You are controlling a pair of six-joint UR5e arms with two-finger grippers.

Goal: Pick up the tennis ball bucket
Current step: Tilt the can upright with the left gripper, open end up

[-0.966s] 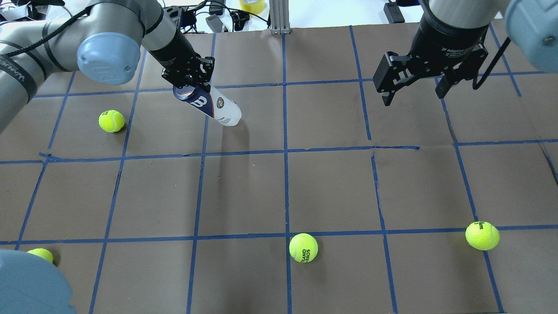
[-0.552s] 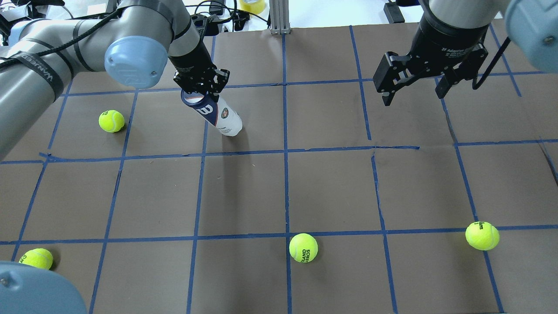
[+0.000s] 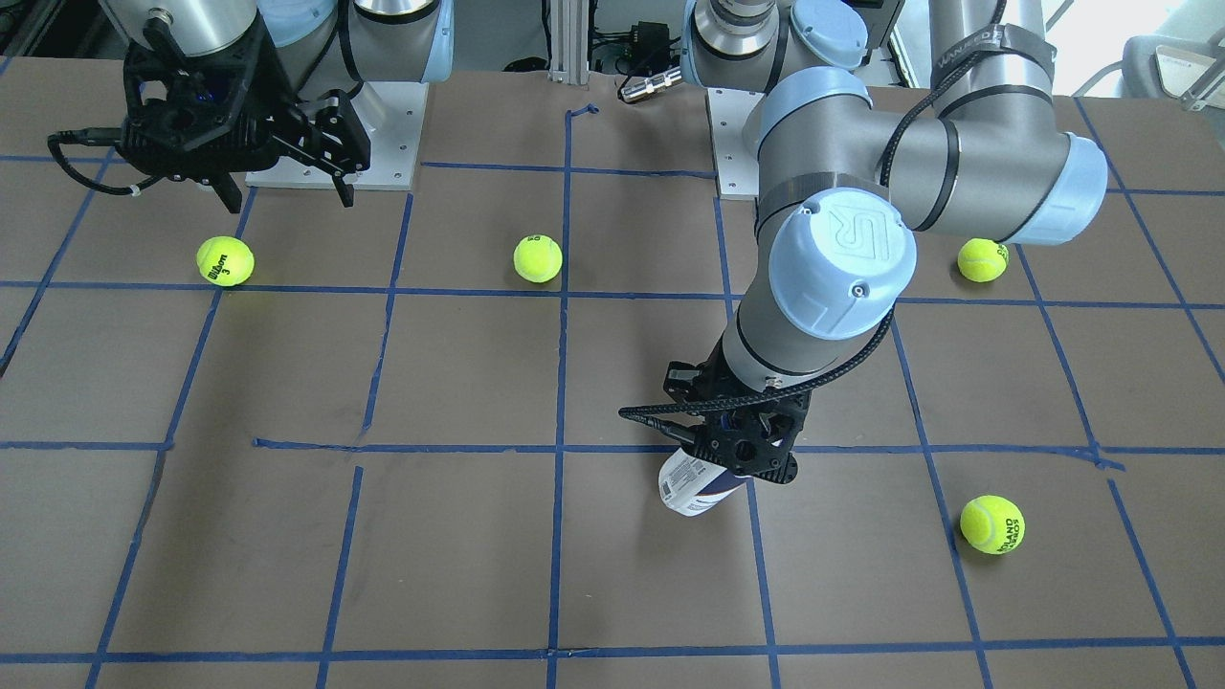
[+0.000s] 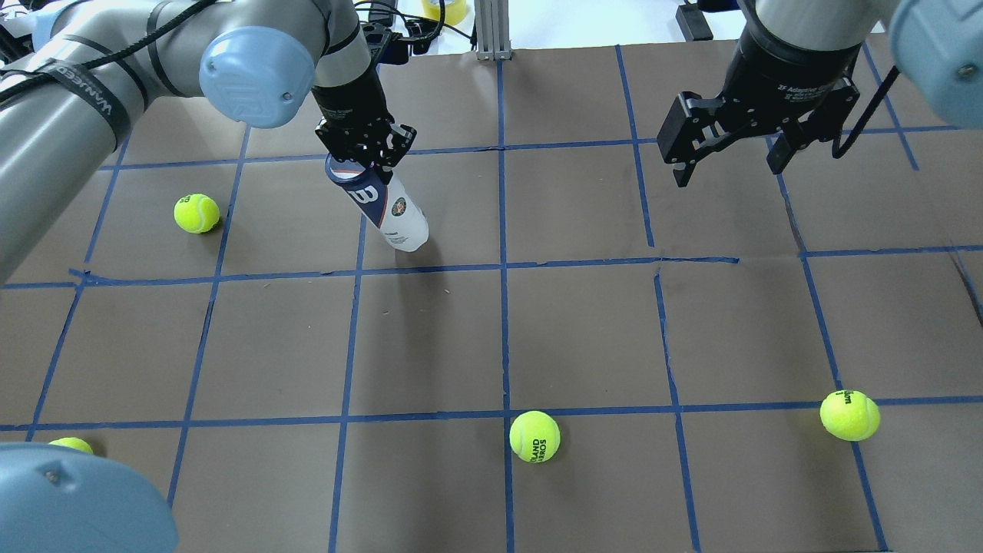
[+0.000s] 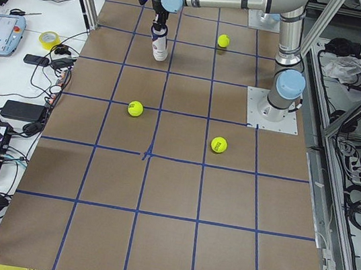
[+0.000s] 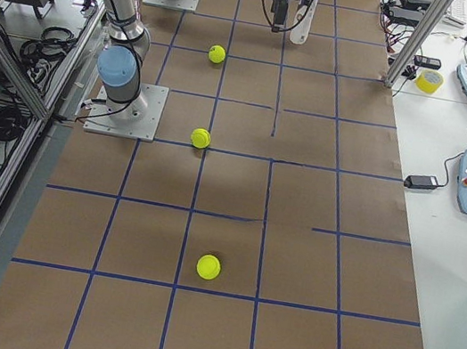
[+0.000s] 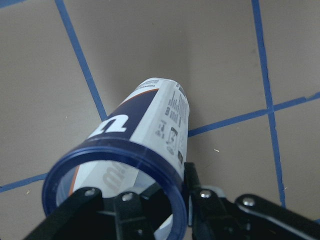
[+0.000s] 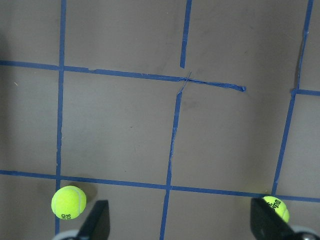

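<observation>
The tennis ball bucket (image 4: 388, 215) is a slim can with a white label and a navy band bearing a "W". It hangs tilted, open navy rim up, in my left gripper (image 4: 361, 156), which is shut on that rim. Its lower end is at or just above the brown table; I cannot tell if it touches. It also shows in the front view (image 3: 689, 483) below the left gripper (image 3: 742, 457), and in the left wrist view (image 7: 150, 130). My right gripper (image 4: 726, 165) is open and empty, hovering at the far right.
Yellow-green tennis balls lie on the table: one left of the can (image 4: 196, 213), one near front centre (image 4: 534, 436), one front right (image 4: 849, 415), one front left (image 4: 71, 444). Cables and a tape roll (image 4: 445, 9) sit beyond the far edge.
My left arm has moved right and swung the can steeper toward upright. Its lower end has shifted toward the near side. The right arm has not moved.
</observation>
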